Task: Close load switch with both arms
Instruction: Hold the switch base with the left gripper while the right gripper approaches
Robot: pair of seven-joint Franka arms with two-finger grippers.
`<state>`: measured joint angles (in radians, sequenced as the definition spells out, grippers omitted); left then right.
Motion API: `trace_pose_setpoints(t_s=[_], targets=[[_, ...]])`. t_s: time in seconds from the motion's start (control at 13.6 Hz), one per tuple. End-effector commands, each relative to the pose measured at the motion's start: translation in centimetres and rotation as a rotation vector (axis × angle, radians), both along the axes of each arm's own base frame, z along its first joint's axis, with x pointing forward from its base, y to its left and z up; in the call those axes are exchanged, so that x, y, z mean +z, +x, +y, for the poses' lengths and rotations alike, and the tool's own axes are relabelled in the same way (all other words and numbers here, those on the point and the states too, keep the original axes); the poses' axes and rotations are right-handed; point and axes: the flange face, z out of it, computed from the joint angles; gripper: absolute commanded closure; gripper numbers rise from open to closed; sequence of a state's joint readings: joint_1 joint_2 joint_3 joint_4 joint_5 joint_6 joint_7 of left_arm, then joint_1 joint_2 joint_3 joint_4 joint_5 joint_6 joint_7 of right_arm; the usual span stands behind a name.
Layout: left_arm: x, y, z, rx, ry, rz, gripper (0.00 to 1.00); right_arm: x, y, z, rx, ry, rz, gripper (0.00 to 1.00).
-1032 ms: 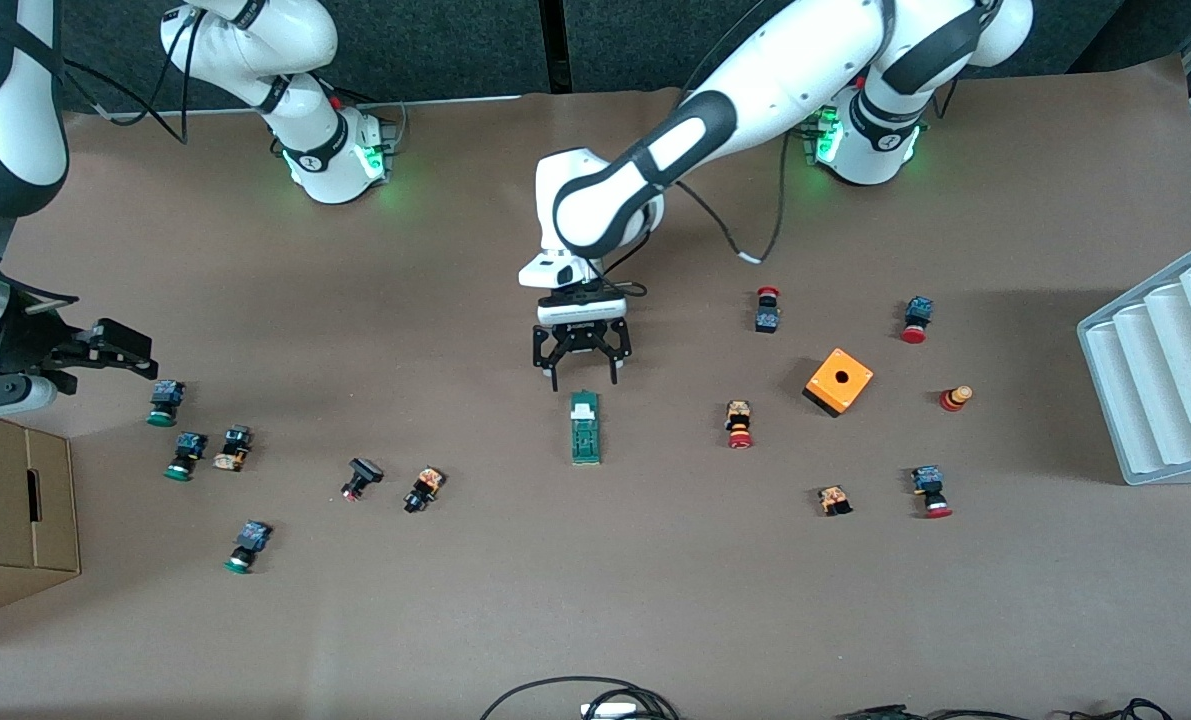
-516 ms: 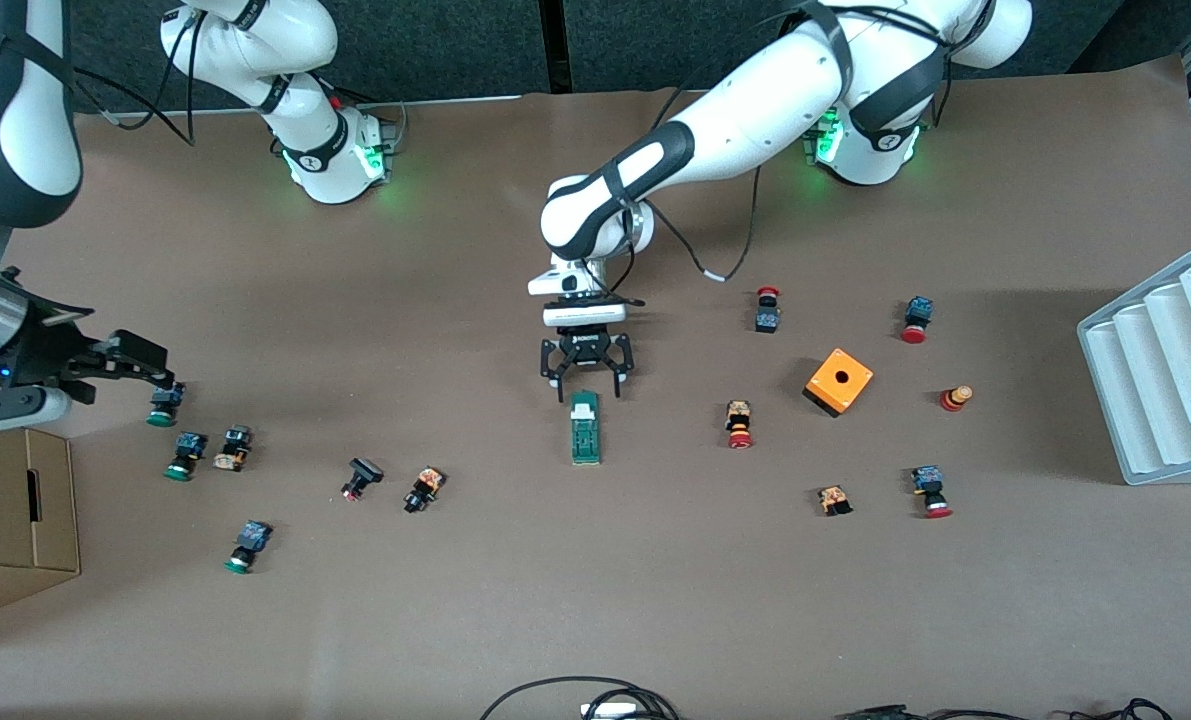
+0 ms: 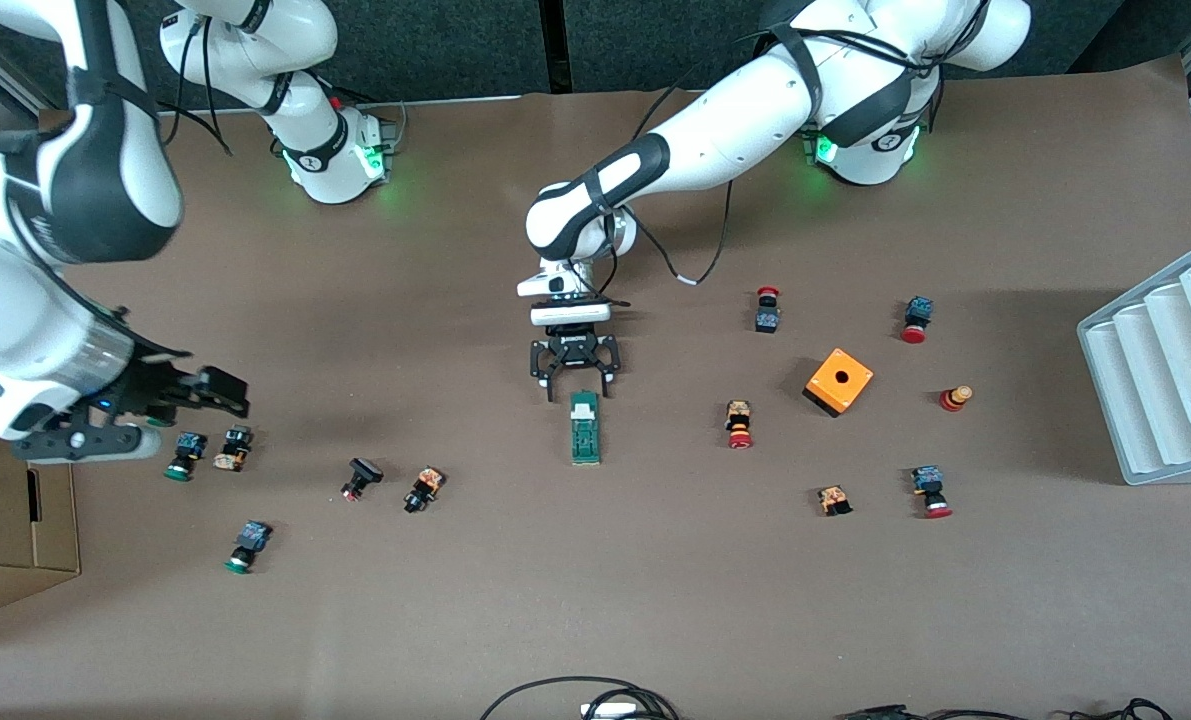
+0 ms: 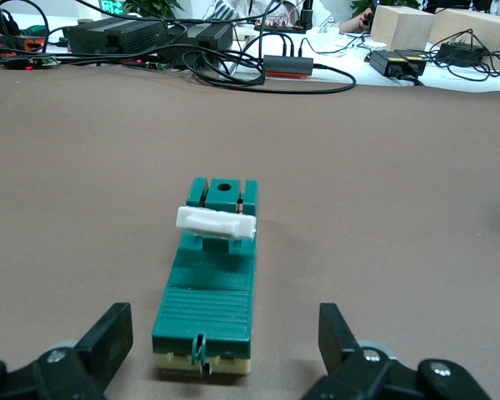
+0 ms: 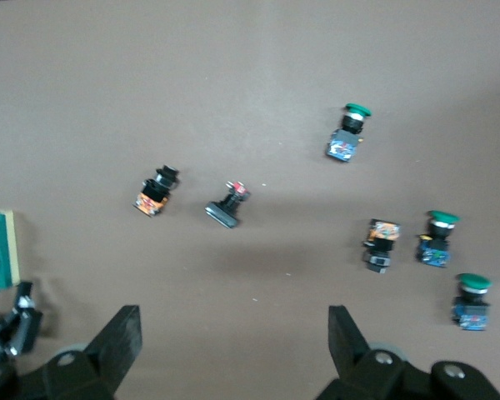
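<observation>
Load switch [image 3: 585, 428] flat mid-table, white end piece toward robot bases. Left gripper [image 3: 574, 384] spread, low just above that end, no contact. Right gripper [image 3: 217, 391] spread, over green-capped buttons [image 3: 177, 456].

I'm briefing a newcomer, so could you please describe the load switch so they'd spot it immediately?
Find the left end effector, open, low at mid-table. The load switch lies just nearer the camera: a long dark-green block with a white end piece, unlike the small round-capped buttons scattered around.
</observation>
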<state>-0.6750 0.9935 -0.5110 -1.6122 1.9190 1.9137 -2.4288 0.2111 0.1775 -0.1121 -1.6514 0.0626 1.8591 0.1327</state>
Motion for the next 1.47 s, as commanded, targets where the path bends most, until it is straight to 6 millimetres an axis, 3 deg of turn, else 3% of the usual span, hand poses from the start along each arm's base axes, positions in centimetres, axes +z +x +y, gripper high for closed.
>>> trace_pose_setpoints(t_s=[0.0, 0.15, 0.29, 0.74, 1.03, 1.4], targets=[[-1.3, -0.9, -0.3, 0.031, -0.019, -0.050, 0.01, -2.0, 0.8, 4.6, -0.173, 0.015, 0.001, 0.00], [-1.8, -1.5, -0.1, 0.045, -0.016, -0.077, 0.03, -3.8, 0.7, 8.1, -0.286, 0.014, 0.021, 0.00], [-1.9, -1.3, -0.1, 0.036, -0.015, -0.084, 0.06, -3.7, 0.7, 10.1, -0.458, 0.082, 0.029, 0.00], [-2.8, -2.4, 0.8, 0.021, 0.020, -0.082, 0.21, -10.0, -1.1, 23.2, -0.767, 0.123, 0.033, 0.00], [-3.0, -2.4, 0.8, 0.004, 0.023, -0.095, 0.28, -14.4, -2.3, 28.7, -0.965, 0.192, 0.083, 0.00], [-3.0, -2.4, 0.8, 0.005, 0.021, -0.092, 0.30, -19.0, -5.4, 35.9, -1.136, 0.253, 0.083, 0.01]])
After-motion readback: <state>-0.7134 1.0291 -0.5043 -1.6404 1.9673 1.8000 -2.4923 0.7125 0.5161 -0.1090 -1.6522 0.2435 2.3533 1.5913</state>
